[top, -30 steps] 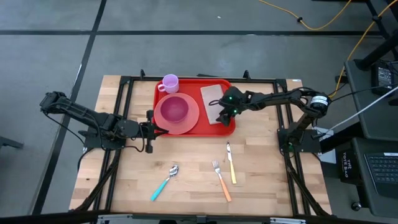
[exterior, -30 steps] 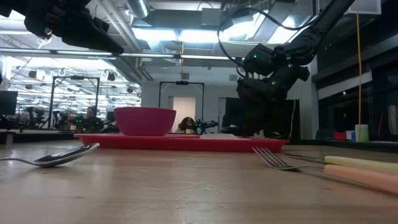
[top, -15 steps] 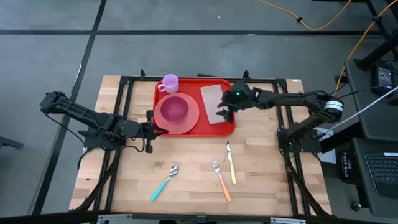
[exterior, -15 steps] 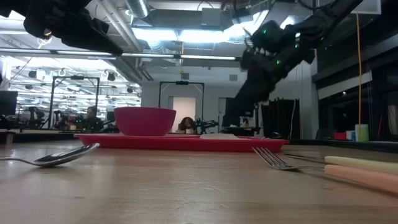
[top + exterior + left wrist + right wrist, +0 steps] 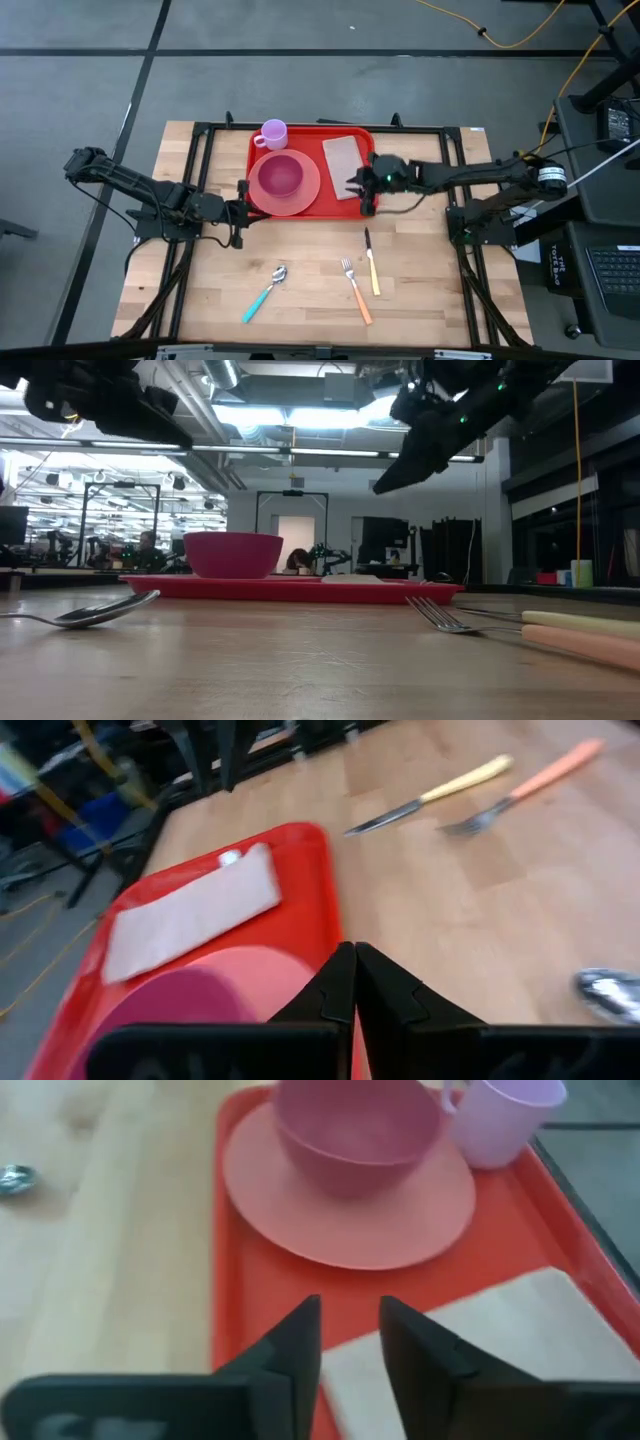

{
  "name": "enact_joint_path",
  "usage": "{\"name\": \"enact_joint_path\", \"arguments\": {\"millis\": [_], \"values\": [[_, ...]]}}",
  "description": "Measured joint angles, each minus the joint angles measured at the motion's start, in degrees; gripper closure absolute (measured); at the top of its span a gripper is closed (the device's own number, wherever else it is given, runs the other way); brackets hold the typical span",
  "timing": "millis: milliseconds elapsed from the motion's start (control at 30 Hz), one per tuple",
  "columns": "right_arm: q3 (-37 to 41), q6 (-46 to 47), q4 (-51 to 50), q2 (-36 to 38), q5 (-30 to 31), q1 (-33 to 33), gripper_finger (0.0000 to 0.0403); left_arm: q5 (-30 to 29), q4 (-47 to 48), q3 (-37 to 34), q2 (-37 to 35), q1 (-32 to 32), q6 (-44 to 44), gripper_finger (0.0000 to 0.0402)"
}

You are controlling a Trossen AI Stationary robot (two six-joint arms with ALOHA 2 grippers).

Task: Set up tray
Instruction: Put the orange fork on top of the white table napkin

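Observation:
The red tray lies at the table's far middle. It holds a pink plate with a pink bowl on it, a lilac mug and a pale folded napkin. My right gripper hangs above the tray's right near part, raised well clear of it in the low view. Its fingers stand a little apart with nothing between them. My left gripper waits shut in the air by the tray's left near corner.
On the bare wood near the front lie a teal-handled spoon, an orange-handled fork and a yellow-handled knife. A black frame runs around the table's edges.
My right gripper has risen from just above the napkin to well above the tray. It has rolled about its own axis and drawn slightly toward the table's near edge. The napkin and the dishes stay where they were.

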State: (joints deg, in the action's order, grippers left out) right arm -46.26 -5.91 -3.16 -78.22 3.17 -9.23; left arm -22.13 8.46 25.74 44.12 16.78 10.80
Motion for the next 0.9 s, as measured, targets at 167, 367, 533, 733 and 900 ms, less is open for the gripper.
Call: {"name": "enact_joint_path", "arguments": {"millis": [167,367,533,733,900], "values": [[0.0,1.89,0.78,0.0,9.69,8.87,0.0341,6.24,-1.01,0.01,0.02,0.0,2.12,0.0399],[-0.02,6.16,2.01,0.0,16.2,16.66,0.0394,10.12,-4.42,-1.51,-0.01,0.0,2.72,0.04],[-0.03,8.67,1.23,-0.99,12.68,19.11,0.0381,13.26,-22.49,-10.14,0.0,0.0,6.13,0.0399],[-0.07,17.05,1.2,-1.16,14.48,23.46,0.0396,11.46,-34.37,-16.5,-0.01,0.0,1.13,0.0401],[-1.32,23.06,-1.07,-1.87,19.24,29.16,0.0397,11.54,-34.28,-16.68,-0.01,0.0,-3.2,0.0397]]}}
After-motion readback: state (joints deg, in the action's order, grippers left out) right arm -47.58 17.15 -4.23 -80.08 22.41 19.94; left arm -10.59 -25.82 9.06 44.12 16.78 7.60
